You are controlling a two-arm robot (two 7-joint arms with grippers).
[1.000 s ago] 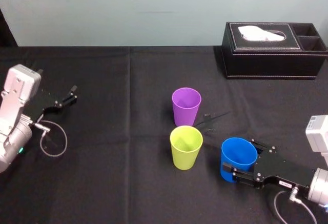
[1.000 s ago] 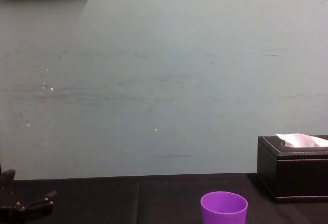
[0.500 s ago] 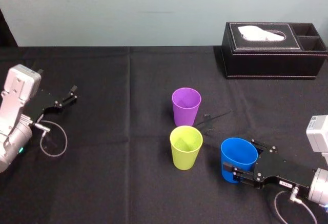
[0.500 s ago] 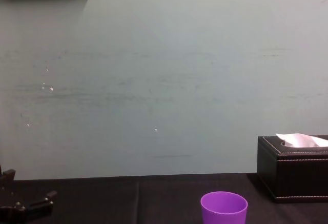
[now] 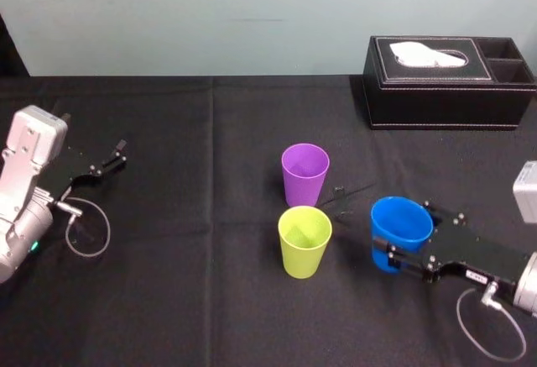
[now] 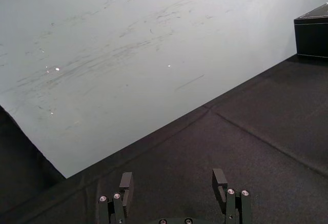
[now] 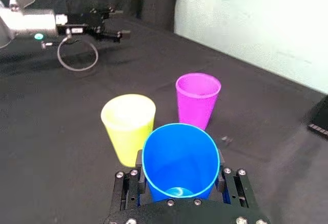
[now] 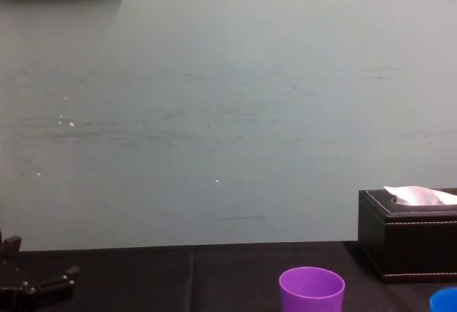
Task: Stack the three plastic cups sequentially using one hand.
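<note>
Black-clothed table, pale wall behind. Black tissue box at the far right corner, white tissue showing on top. Left gripper parked at the table's left edge, well apart from the cups; fingers spread, nothing between them. Right gripper at the near right, clamped on the blue cup, one finger on each side of the wall below the rim. Cup mouth up, slightly tilted; cannot tell whether its base clears the cloth. Yellow-green cup upright just left of the blue one, not touching. Purple cup upright directly behind the yellow-green, a small gap between.
</note>
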